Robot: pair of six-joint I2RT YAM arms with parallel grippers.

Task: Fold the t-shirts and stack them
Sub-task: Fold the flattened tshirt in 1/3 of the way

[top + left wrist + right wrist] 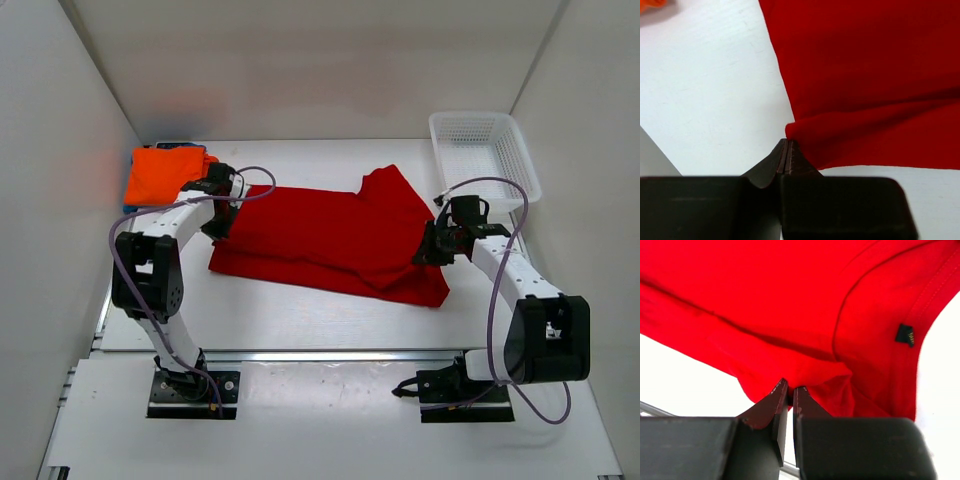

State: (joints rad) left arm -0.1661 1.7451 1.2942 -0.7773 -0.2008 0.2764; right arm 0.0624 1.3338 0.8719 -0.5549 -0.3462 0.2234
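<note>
Left hand pinches red shirt (its edge); right hand likewise.

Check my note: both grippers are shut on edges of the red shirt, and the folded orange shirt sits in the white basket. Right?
One error. The orange shirt is not in the white basket; the top external view shows it at the far left corner of the table. The rest holds: left gripper and right gripper are shut on the red shirt.
</note>
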